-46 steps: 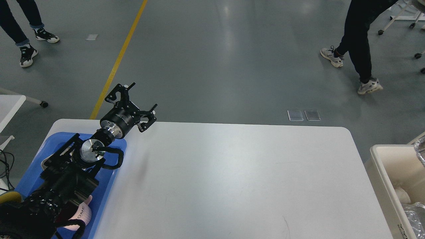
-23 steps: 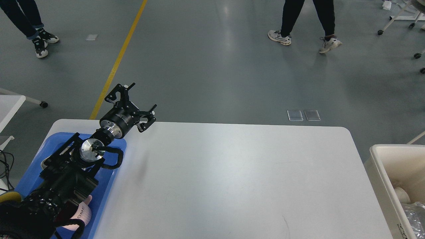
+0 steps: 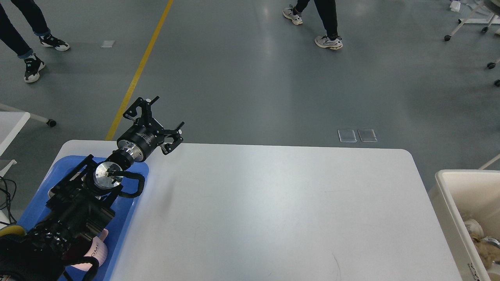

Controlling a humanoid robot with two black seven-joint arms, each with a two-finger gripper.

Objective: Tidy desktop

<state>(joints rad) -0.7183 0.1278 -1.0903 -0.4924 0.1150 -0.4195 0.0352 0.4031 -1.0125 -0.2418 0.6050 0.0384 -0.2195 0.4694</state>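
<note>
Desktop [image 3: 273,210]: plain white. Tray [image 3: 131,203]: blue. Bin [image 3: 449,203]: cream-white. L gripper [image 3: 162,119]: black, silver wrist ring. Floor [image 3: 242,70]: grey w/ yellow line [image 3: 138,74]. Cup [image 3: 95,251] in tray: pale pink, dark lettering.

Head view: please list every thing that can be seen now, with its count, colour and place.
desktop: 1, white, fills the middle of the view
tray: 1, blue, on the left end of the desktop, partly under the left arm
pink and white item: 1, in the tray near the bottom edge, partly hidden
bin: 1, cream-white, just off the right end of the desktop, with crumpled stuff inside
floor line: 1, yellow, on the grey floor beyond the desktop, left
clear floor plates: 2, on the floor beyond the far edge
people's legs: 2 persons, dark trousers, far left and top centre
left gripper: 1, black, open, above the far left corner of the desktop
right gripper: not in view
</note>
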